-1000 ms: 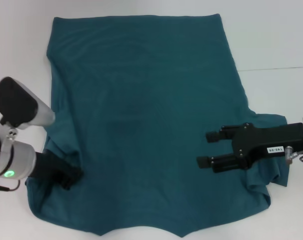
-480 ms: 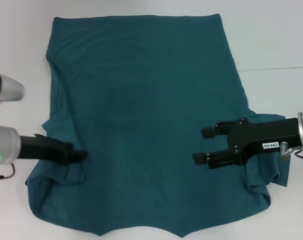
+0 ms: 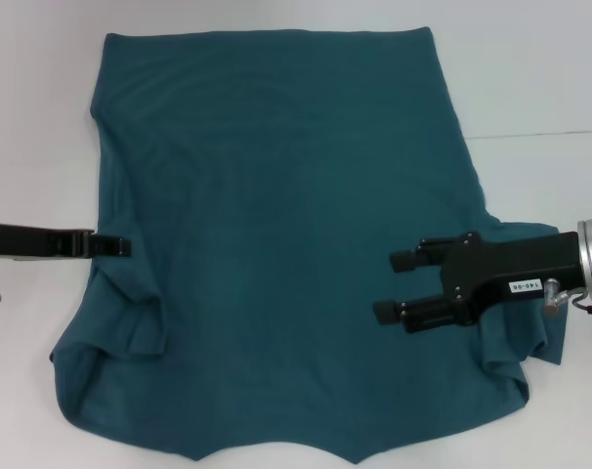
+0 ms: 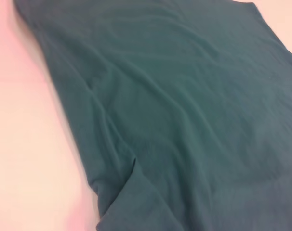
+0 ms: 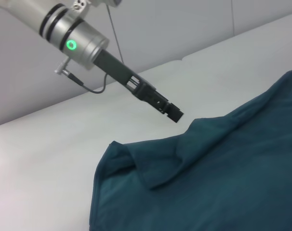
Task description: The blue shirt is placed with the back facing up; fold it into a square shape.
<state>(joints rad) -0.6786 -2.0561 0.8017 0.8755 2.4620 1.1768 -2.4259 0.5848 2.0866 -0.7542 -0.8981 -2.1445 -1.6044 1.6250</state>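
Observation:
The blue shirt (image 3: 276, 195) lies spread flat on the white table, plain side up, with its hem at the far end. Its left sleeve (image 3: 130, 322) is folded inward over the body, also visible as a flap (image 5: 155, 163) in the right wrist view. My left gripper (image 3: 120, 244) is at the shirt's left edge, opening and holding nothing; the right wrist view shows the left gripper (image 5: 176, 115) hovering just off the cloth. My right gripper (image 3: 394, 286) hangs open over the shirt's near right part, above the rumpled right sleeve (image 3: 530, 337). The left wrist view shows shirt cloth (image 4: 184, 96) and bare tabletop.
The white table (image 3: 530, 78) surrounds the shirt, with a thin seam line (image 3: 540, 134) running across its right side. Bare tabletop (image 4: 25, 144) shows beside the shirt's left edge.
My left gripper has pulled back off the left sleeve, leftward and farther away, leaving the sleeve folded inward. The right gripper has drifted slightly left over the shirt.

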